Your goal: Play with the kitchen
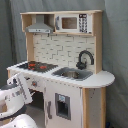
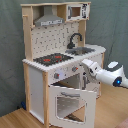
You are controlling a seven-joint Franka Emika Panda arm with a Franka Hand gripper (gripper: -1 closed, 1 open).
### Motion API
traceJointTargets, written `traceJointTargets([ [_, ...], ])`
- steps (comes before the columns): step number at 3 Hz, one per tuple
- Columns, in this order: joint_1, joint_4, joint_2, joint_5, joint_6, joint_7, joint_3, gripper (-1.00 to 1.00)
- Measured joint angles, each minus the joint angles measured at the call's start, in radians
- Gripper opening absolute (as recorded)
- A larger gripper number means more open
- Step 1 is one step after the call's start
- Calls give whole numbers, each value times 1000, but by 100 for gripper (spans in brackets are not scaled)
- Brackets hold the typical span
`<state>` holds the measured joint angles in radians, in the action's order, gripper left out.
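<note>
The kitchen point(image 1: 65, 95) is a tall toy unit of white panels and light wood, seen in both exterior views. It has a black-red stovetop point(image 1: 36, 65), a grey sink point(image 1: 73, 74), a black faucet point(image 1: 85, 58) and a silver hood point(image 1: 40, 26). In the second exterior view the oven door point(image 2: 70, 103) hangs open, swung out sideways. My white arm point(image 2: 107, 75) reaches in from the second exterior view's right. My gripper point(image 2: 81, 66) is close to the front panel just under the stovetop point(image 2: 52, 59), above the open door. It is also at the first exterior view's lower left, my gripper point(image 1: 22, 83).
A grey curtain point(image 1: 115, 45) hangs behind the kitchen. The unit stands on a wooden floor point(image 2: 15, 119). A microwave point(image 1: 70, 22) sits on the top shelf beside the hood. The rounded counter end point(image 1: 102, 78) sticks out past the sink.
</note>
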<state>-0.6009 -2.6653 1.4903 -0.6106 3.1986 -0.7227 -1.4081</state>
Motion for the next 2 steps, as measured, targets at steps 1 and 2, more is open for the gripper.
traceJointTargets([
  [1, -74, 38, 0, 0, 64, 2, -9, 100],
  [2, -146, 76, 1, 0, 131, 3, -16, 100],
])
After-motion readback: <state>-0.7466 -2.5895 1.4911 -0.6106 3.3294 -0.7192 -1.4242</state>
